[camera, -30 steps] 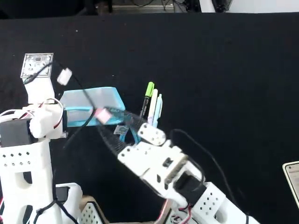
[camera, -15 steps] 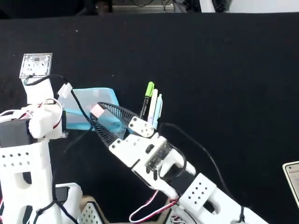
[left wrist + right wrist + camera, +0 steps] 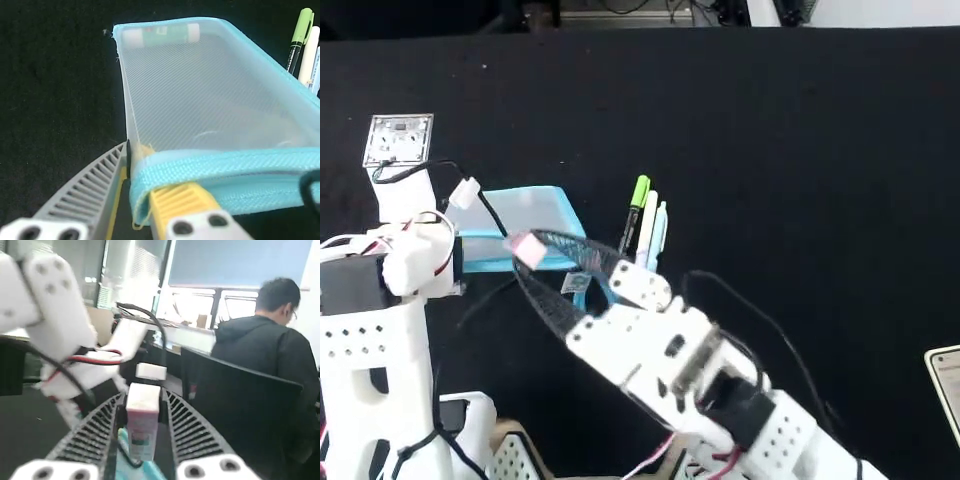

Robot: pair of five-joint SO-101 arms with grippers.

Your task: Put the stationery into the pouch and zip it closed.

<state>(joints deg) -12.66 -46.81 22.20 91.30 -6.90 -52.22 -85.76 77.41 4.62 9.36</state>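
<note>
On the black bench, the left gripper has its jaws clamped on a corner of the pale blue mesh pouch, at its zipper edge. The right gripper, jaws closed on a pink-and-white eraser, hangs above the pouch. A white-and-green stick lies inside the pouch. A green highlighter and two pale pens lie just beside it.

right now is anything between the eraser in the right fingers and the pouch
Nothing solid shows. The eraser in the right gripper sits over the near edge of the pouch. A black cable crosses the pouch close by.
</note>
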